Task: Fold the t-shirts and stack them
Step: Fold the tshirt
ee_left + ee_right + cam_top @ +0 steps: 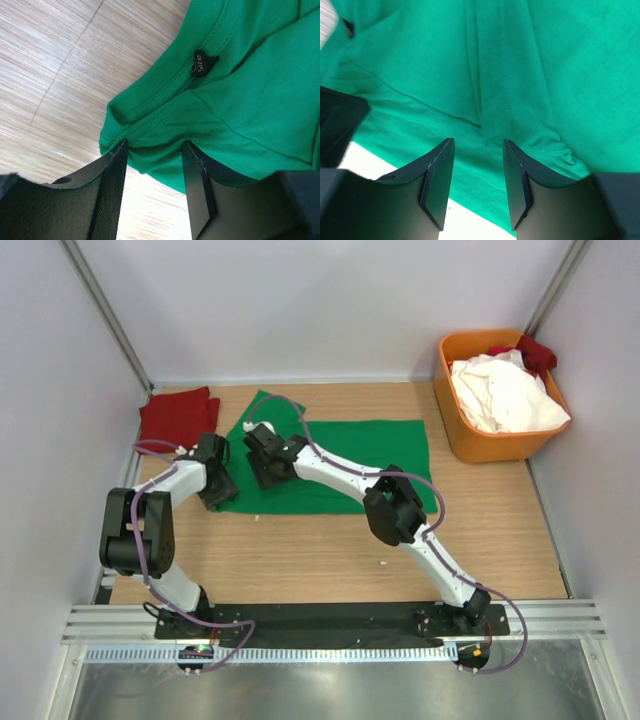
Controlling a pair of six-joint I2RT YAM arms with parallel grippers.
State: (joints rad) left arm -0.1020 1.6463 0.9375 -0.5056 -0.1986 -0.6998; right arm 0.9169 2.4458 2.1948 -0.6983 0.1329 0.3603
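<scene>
Working the green t-shirt (350,465) now: it is lying spread on the counter (330,550), just left of the orange bin (450,435), and both arms are reaching over the end of it farthest from that bin. My left pincer (155,150) is straddling the edge by the ribbed collar (150,97), near the size label (199,63). Its jaws are standing partway apart with a ridge of cloth between them. My right pincer (479,145) is sitting half-parted too, over a stitched seam (492,90) slightly nearer the bin. Neither is clamping yet.

I am judging this cotton to be light and limp. It is going to sag, drag and wrinkle rather than hold any shape, and thin layers may be slipping apart. So I am favouring the doubled spots, collar rib and seam, for a firm bite through both layers.

A dark red t-shirt (178,415) is lying farther from the bin, and white t-shirts (505,395) are heaped inside it.
</scene>
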